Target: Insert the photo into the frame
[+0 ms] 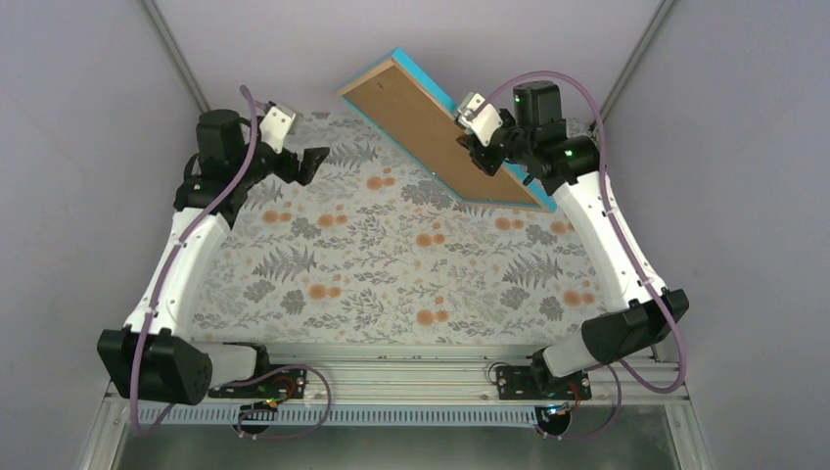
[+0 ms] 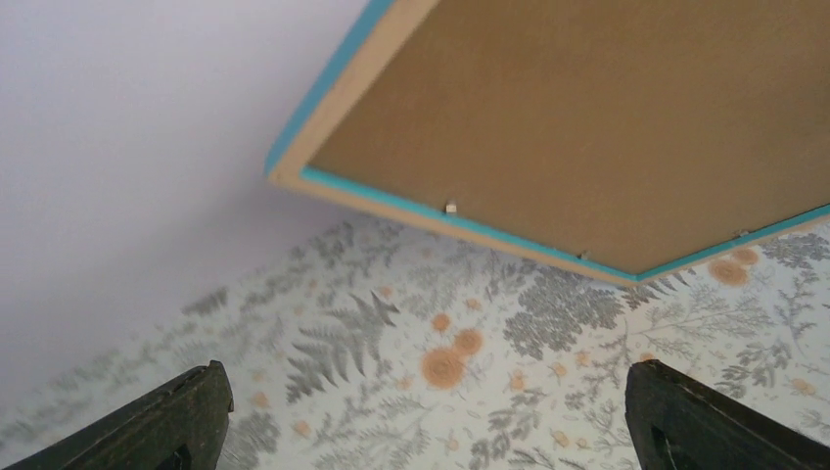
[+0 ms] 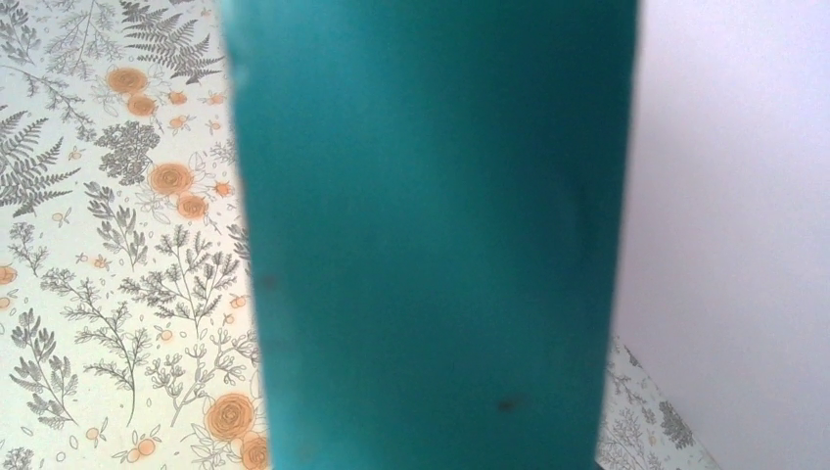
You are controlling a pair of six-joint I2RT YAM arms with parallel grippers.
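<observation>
The frame (image 1: 428, 80) hangs tilted above the back right of the table, with its back side up. A brown backing board (image 1: 431, 132) fills it, inside teal and wood-coloured edges. My right gripper (image 1: 477, 137) is shut on the frame's right long edge and holds it aloft. In the right wrist view the teal border (image 3: 431, 245) fills the middle and hides the fingers. My left gripper (image 1: 311, 164) is open and empty at the back left, high over the cloth. In the left wrist view (image 2: 440, 421) it looks across at the frame's back side. The photo is out of view.
A floral tablecloth (image 1: 391, 264) covers the table. Pale walls (image 1: 88, 147) close in the left, back and right sides. Small metal tabs (image 2: 450, 208) line the frame's inner edge around the board.
</observation>
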